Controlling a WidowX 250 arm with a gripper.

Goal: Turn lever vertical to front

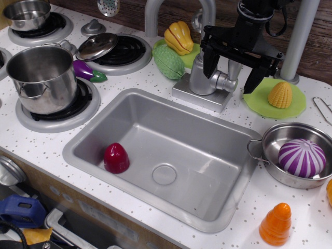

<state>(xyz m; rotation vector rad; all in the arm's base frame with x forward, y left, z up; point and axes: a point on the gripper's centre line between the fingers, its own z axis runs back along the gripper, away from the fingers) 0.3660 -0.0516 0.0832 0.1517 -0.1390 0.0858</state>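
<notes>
The lever point(233, 70) is a small silver-grey stick that stands upright from a rounded stub point(225, 82) on the right side of the faucet's cylindrical base point(200, 72). My black gripper point(232, 74) hangs over it from above. The gripper is open, with the left finger point(209, 63) in front of the faucet base and the right finger point(254, 80) to the right of the lever. The lever stands in the gap between the fingers, and neither finger visibly touches it. The lever's top is hidden behind the gripper body.
The arched spout point(155, 13) rises behind the sink point(104, 129), which holds a red toy point(115, 157). A thick grey pole point(302, 36) stands to the right. A green plate with corn point(280, 95), a bowl with a purple-striped ball point(302, 157), an orange cone point(275, 224) and toy vegetables point(169, 62) lie around.
</notes>
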